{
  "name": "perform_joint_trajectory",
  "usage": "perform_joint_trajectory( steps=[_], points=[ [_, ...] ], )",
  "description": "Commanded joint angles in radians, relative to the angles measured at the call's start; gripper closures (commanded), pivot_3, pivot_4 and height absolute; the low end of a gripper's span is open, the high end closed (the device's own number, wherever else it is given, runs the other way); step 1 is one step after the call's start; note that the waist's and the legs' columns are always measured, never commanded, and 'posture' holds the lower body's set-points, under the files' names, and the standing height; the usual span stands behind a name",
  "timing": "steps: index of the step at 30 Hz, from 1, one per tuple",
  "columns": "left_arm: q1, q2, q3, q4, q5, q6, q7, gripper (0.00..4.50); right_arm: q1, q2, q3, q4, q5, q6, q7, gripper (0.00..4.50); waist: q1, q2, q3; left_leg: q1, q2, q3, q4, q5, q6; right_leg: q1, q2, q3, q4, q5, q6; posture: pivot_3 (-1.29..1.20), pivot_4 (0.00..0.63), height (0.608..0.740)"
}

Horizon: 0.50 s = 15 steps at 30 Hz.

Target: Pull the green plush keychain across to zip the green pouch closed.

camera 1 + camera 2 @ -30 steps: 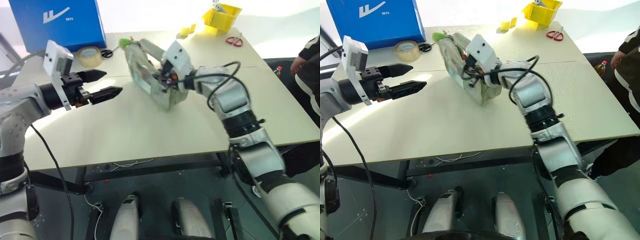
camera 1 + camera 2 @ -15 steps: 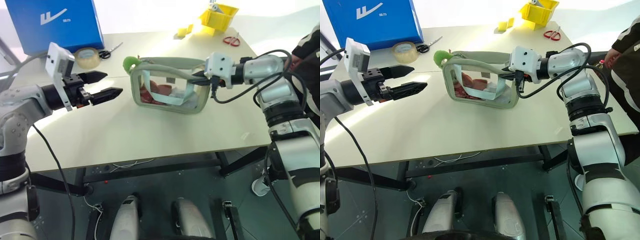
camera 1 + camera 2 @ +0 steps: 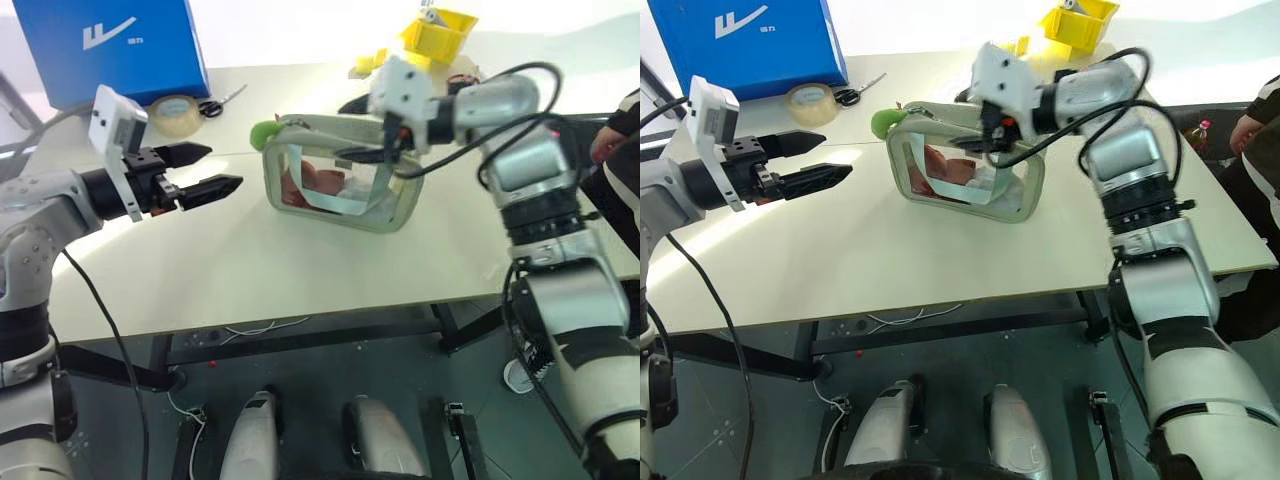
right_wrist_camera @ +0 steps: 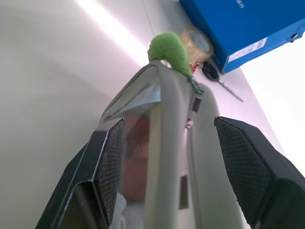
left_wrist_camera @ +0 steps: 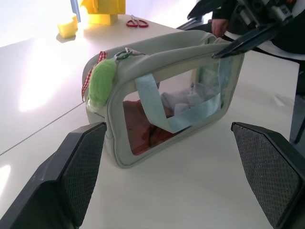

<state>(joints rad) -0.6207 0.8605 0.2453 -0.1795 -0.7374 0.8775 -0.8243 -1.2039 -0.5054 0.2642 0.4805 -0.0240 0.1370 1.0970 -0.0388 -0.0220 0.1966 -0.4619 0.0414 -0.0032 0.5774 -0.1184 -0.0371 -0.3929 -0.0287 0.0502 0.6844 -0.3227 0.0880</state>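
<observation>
- right gripper (image 3: pixel 985 128) is being held over the top of the green pouch (image 3: pixel 965 180), its fingers (image 4: pixel 107 174) parted either side of the top panel and nothing being gripped.
- left gripper (image 3: pixel 205 170) is being kept level and off to the robot's left of the pouch, jaws wide apart and empty.
- green pouch is being seen standing upright on the table (image 3: pixel 300 270), clear window facing the robot, with red contents inside.
- green plush keychain (image 3: pixel 264 131) is being seen hanging at the pouch's top corner nearest the left gripper, untouched by either gripper.
- step in hand is being judged as repositioning for a hold on the charm or the pouch body.
- for a clean pull, the pouch is best being steadied by one gripper while the charm is being pinched close to the zipper pull and drawn straight along the zipper line, not upward.
</observation>
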Motion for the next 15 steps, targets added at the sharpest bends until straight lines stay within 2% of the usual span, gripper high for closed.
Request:
perform_joint_trajectory(
  steps=[1,4,5,7,11,15],
  points=[
    [-0.017,0.009,0.012,-0.031,0.003,-0.017,0.006,0.0,-0.009,0.017,0.003,0.007,-0.04,0.018,-0.054,1.39,0.004,0.0,0.0,0.0,0.0,0.0,0.0,0.0,0.0,0.0,0.0,0.0,0.0,0.0,0.0,0.0,0.15,0.74],
    [-0.005,0.011,0.026,-0.042,-0.003,-0.009,0.016,0.0,-0.02,0.031,0.004,0.056,-0.066,0.025,-0.091,1.39,0.005,0.0,0.0,0.0,-0.001,0.0,0.001,0.0,0.0,0.0,-0.001,0.0,0.0,0.0,0.0,0.0,0.15,0.74],
    [0.0,0.013,0.03,-0.047,-0.006,-0.007,0.017,0.0,-0.021,0.032,0.004,0.068,-0.07,0.022,-0.096,1.62,0.005,0.0,0.0,0.0,-0.001,0.0,0.001,0.0,0.0,0.0,-0.001,0.0,0.0,0.0,0.0,0.0,0.15,0.74],
    [0.007,0.016,0.038,-0.053,-0.009,-0.004,0.02,0.0,-0.021,0.029,0.009,0.081,-0.077,0.016,-0.091,2.23,0.002,0.0,0.0,0.0,-0.001,0.0,0.0,0.0,0.0,0.0,-0.001,0.0,0.0,0.0,0.0,0.0,0.15,0.74],
    [0.006,0.016,0.041,-0.049,-0.006,-0.007,0.028,0.0,-0.019,0.029,0.008,0.088,-0.08,0.009,-0.082,4.3,-0.004,0.0,0.0,0.0,-0.001,0.0,0.0,0.0,0.0,0.0,0.0,0.0,0.0,0.0,0.0,0.0,0.15,0.74],
    [0.006,0.018,0.041,-0.042,-0.002,-0.014,0.027,0.0,-0.005,0.039,-0.006,0.062,-0.045,-0.084,-0.047,4.42,-0.004,0.0,0.0,0.0,0.0,0.0,0.0,0.0,0.0,0.0,0.0,0.0,0.0,0.0,0.0,0.0,0.15,0.74]
  ],
)
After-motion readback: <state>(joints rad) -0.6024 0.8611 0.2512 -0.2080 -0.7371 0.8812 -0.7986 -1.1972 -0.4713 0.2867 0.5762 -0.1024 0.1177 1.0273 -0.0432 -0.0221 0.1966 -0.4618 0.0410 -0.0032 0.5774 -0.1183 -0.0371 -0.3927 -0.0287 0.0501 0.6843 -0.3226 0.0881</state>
